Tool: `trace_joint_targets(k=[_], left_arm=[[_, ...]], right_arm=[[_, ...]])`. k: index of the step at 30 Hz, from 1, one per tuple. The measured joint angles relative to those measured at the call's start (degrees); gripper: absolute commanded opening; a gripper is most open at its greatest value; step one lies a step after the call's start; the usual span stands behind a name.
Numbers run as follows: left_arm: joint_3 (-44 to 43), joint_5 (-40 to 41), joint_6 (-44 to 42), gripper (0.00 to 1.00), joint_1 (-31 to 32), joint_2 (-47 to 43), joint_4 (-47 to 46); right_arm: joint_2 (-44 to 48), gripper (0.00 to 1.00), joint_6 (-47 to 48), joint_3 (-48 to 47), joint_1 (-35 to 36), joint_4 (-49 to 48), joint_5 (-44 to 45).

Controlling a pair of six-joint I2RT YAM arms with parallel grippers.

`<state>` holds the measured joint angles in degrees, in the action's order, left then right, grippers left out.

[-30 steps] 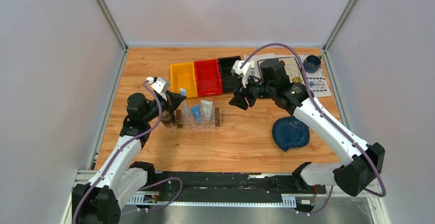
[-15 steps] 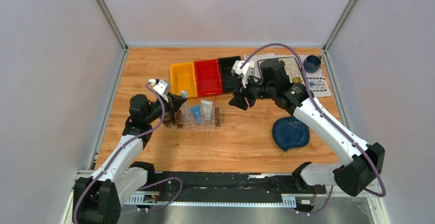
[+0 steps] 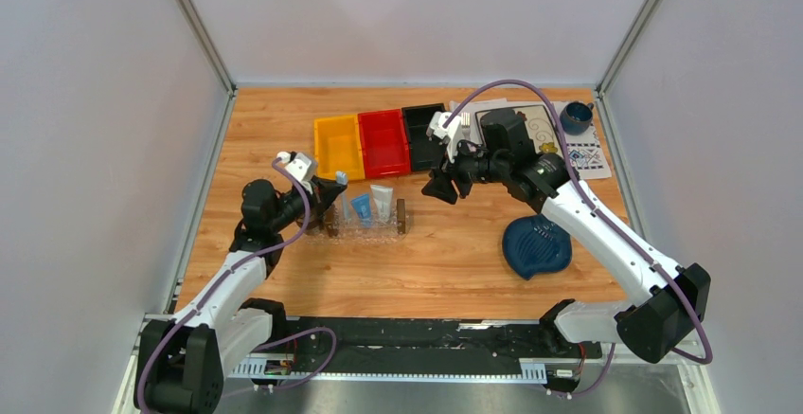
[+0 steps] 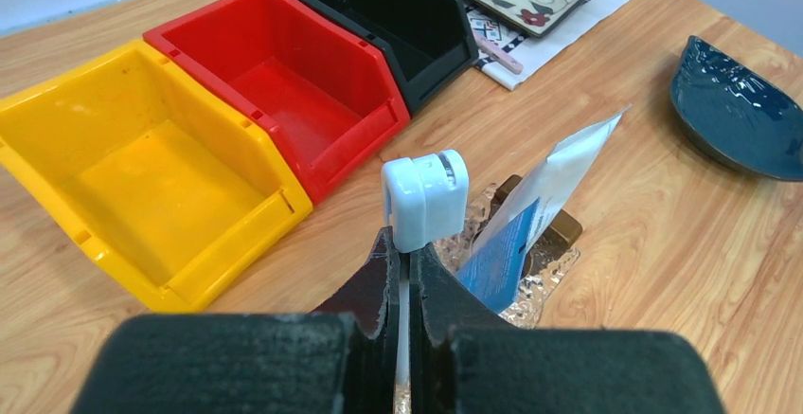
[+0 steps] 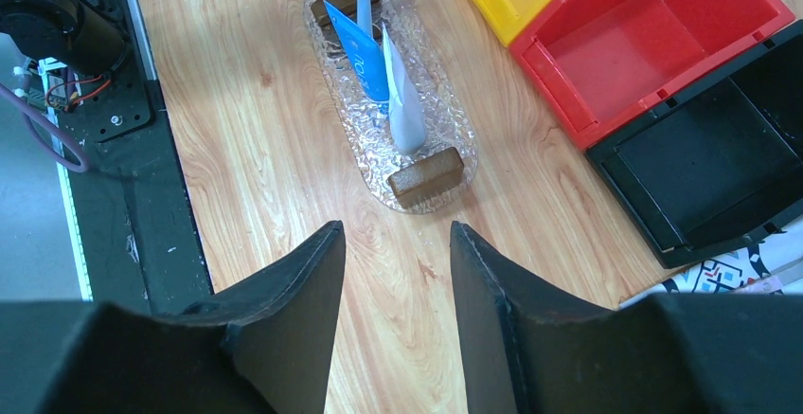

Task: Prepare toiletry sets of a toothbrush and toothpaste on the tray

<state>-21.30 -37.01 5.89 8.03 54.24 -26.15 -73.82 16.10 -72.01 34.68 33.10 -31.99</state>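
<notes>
- Tray (image 3: pixel 374 233) sits left of centre on a wood-grain bench (image 3: pixel 455 262), with plain grey walls (image 3: pixel 95 149) on three sides.
- Inside it are the blue toothpaste tube (image 3: pixel 361 207) and the white toothpaste tube (image 3: pixel 382 202), side by side and leaning upright.
- The toothbrush (image 4: pixel 424 196) is at the tray's 9 o'clock end, pinched tight in the left tool (image 4: pixel 405 253), head up. Can't tell if it touches the tray.
- The right tool (image 5: pixel 396 243) hangs at the tray's 3 o'clock, jaws partway apart, gripping nothing.
- A yellow bin (image 3: pixel 338 146), red bin (image 3: pixel 383 141) and black bin (image 3: pixel 423 135) line up at 12 o'clock, and a blue leaf dish (image 3: pixel 537 246) is at 4.

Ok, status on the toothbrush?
Left gripper shut on toothbrush, at left end of tray. Right gripper open, empty. Both toothpaste tubes on tray. Nothing blocking.
</notes>
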Motion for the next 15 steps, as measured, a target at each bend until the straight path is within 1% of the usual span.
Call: trace_joint_targets(k=[15], left_arm=[[1.1, 0.0, -0.5, 0.00, 0.0, 1.7, -3.3]], right_arm=[[0.0, 0.49, 0.0, 0.0, 0.0, 0.0, -0.1]])
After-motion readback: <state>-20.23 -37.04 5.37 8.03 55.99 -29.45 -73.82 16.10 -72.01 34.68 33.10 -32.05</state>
